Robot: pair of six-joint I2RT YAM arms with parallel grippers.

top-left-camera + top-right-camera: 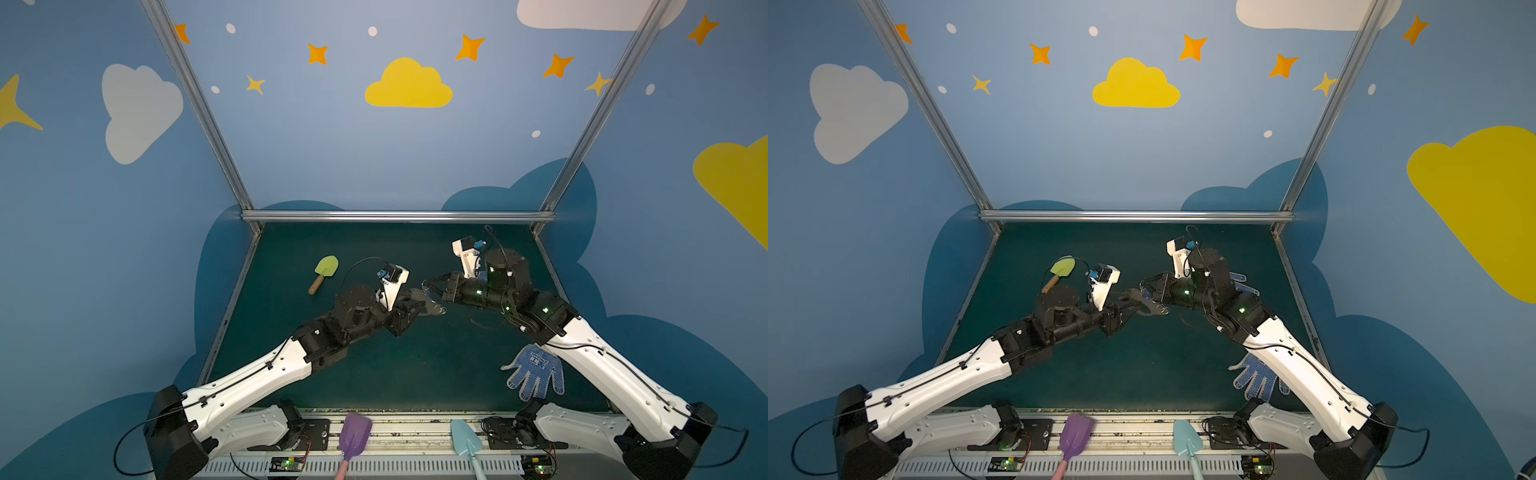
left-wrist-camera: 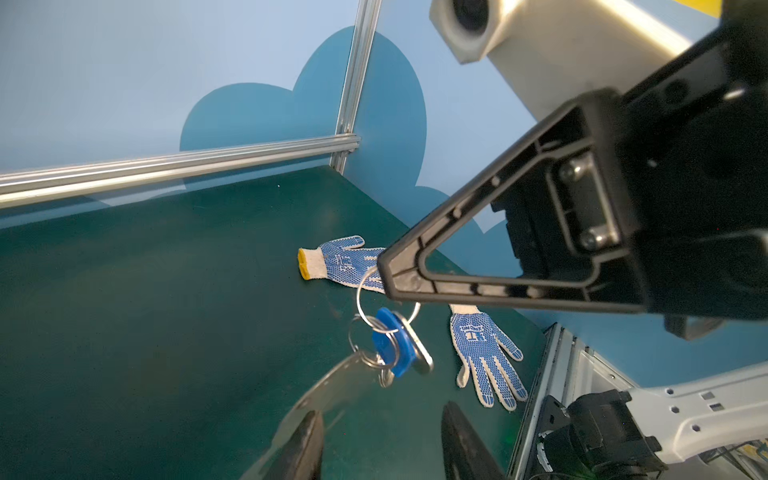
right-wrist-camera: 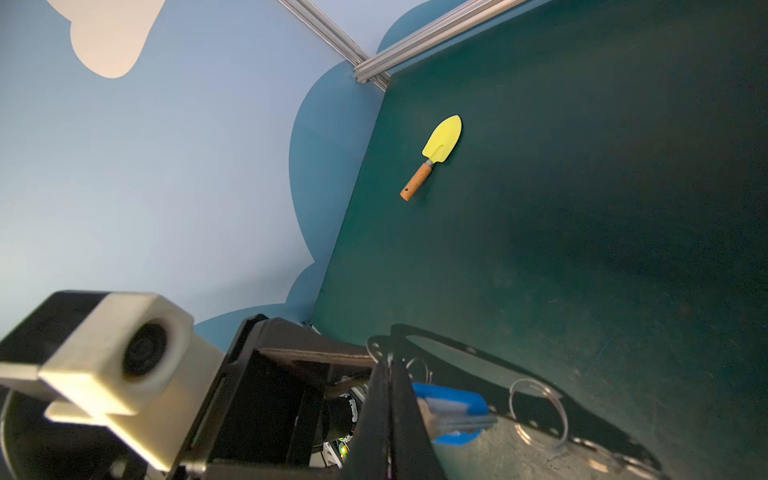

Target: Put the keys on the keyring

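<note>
- Keys [image 2: 420, 355] hang in mid-air over the middle of the dark green table [image 2: 166, 311]. They are small silver keys bunched with a bright blue oblong tag [image 2: 388, 343] on a thin silver split ring [image 2: 357, 297].
- Right gripper [image 2: 384, 270] has its jaws pressed together on the top of that ring, so the bunch dangles just below its tip.
- Keyring [image 2: 328, 390] is a dark grey strap bent into a loop with small holes along its edge and small metal rings at its end. It slants up to meet the bunch. The rings overlap, and it is hard to tell whether they are linked.
- Left gripper [image 2: 381, 409] sits beneath, its fingers spread with table showing between them. The strap lies against one finger and does not look pinched.
- Two blue-dotted gloves [image 2: 486, 357] lie on the table beyond.
</note>
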